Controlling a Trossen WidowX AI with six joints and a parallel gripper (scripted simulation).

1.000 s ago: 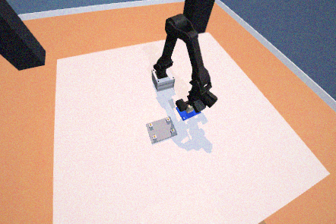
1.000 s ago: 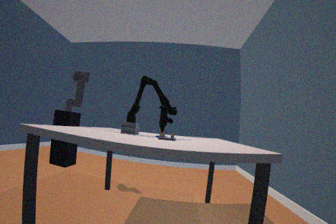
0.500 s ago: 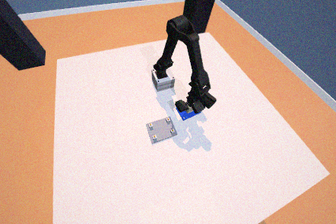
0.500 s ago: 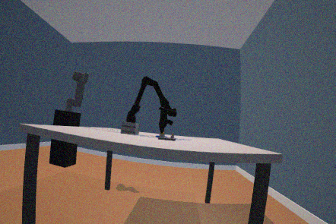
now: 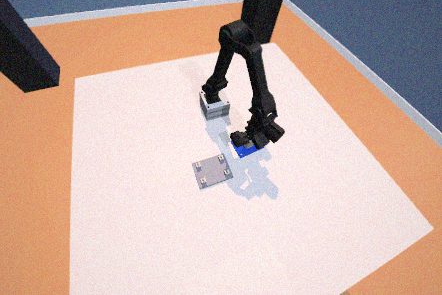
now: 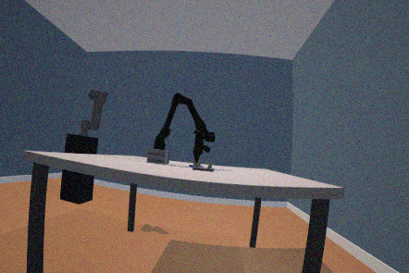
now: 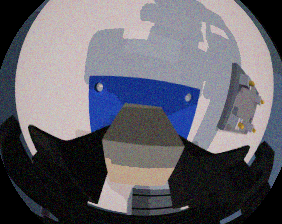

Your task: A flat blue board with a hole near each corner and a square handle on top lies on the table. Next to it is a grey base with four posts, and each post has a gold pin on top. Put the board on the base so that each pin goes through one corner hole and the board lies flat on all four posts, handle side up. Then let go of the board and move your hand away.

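Observation:
The blue board (image 5: 243,153) (image 7: 142,89) is flat at table height, handle side up; two corner holes show in the wrist view, and its near part is hidden. Its square handle (image 7: 143,125) stands between the fingers. My gripper (image 5: 248,144) (image 7: 141,128) points down over the board and is shut on the handle. The grey base (image 5: 212,172) (image 7: 246,104) lies beside the board, to its left in the top view and to its right in the wrist view. Its four posts have gold pins, and nothing lies on them. The exterior view shows the board only as a sliver.
The arm's grey mounting block (image 5: 215,108) (image 6: 157,155) (image 7: 151,200) stands behind the board and base. The white table top (image 5: 135,223) (image 6: 116,165) carries the arm's shadow around the board. A second arm (image 6: 96,109) stands on a dark pedestal beyond the table.

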